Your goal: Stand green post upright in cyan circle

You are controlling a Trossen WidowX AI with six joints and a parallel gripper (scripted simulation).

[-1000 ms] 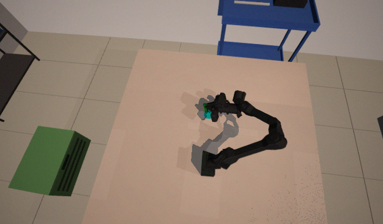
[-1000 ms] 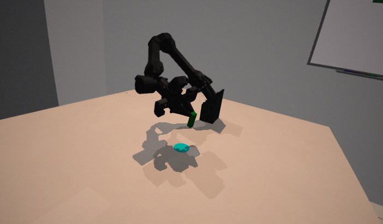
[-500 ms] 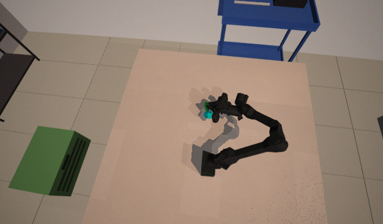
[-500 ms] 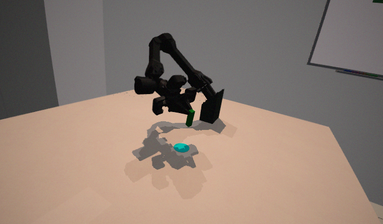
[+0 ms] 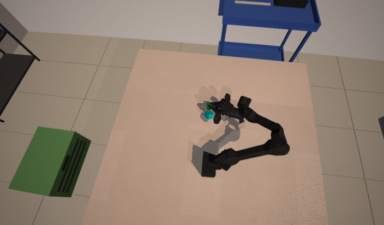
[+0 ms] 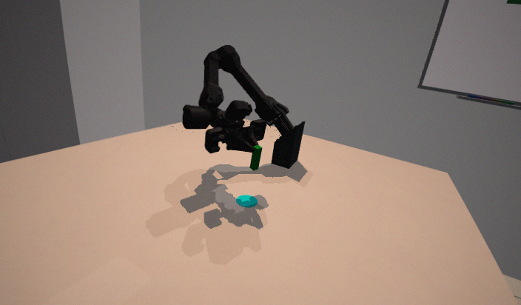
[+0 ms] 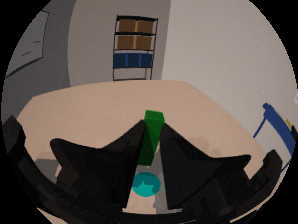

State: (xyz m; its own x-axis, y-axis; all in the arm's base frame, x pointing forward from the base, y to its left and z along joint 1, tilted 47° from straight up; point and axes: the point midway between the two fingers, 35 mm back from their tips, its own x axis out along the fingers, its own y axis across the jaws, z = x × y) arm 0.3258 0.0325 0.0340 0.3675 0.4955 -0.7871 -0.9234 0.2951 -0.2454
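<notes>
Room: grey walls, tiled floor, a pale peach desk [image 5: 165,178] in the middle carrying the arm.
Pincer: the pincer [image 6: 249,146] is closed narrow on the upper end of the green post [image 6: 256,157]; the dark fingers press it from either side in the wrist view.
Post: hangs close to upright, held well above the desk, its lower end free and touching nothing.
Circle: the cyan circle [image 6: 246,200] lies flat on the desk, nearer the exterior camera than the post. From the top view it sits just beside the post [image 5: 208,105], in plain view by the pincer [image 5: 211,107]. The wrist view shows the circle [image 7: 145,183] below the post's foot.
Shadows: grey patches of the arm's shadow spread over the desk around the circle.
Arm: black, folded high at the elbow, reaching out from its base block [image 6: 288,147] behind the post.
Beyond the desk: a blue cart [image 5: 271,19] by the far wall, a green box [image 5: 40,159] on the floor, a dark shelf frame [image 5: 17,41] in the corner, a whiteboard [image 6: 482,49] on the side wall.
</notes>
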